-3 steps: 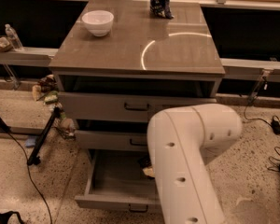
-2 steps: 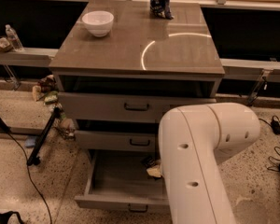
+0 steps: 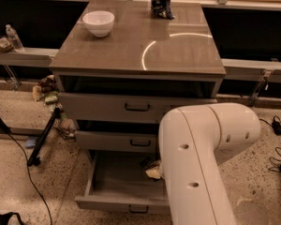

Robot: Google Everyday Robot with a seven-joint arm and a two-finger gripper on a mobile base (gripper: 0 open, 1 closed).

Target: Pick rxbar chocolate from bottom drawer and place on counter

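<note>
The bottom drawer (image 3: 117,179) is pulled open and shows a plain grey inside. My gripper (image 3: 152,170) reaches into its right part; only a pale tip shows beside my big white arm (image 3: 201,163), which hides the rest. A small dark bit (image 3: 145,162) lies right by that tip; I cannot tell if it is the rxbar chocolate. The rest of the drawer's right side is hidden. The counter (image 3: 131,50) is the glossy grey-brown top above, with a curved light reflection.
A white bowl (image 3: 98,22) stands at the counter's back left and a dark glossy snack bag (image 3: 161,1) at the back middle. The two upper drawers (image 3: 136,108) are closed. A black stand leg and cable (image 3: 37,144) lie on the floor to the left.
My arm has swung a little to the right, and the pale gripper tip in the bottom drawer has shifted slightly right with it. Nothing on the counter has moved.
</note>
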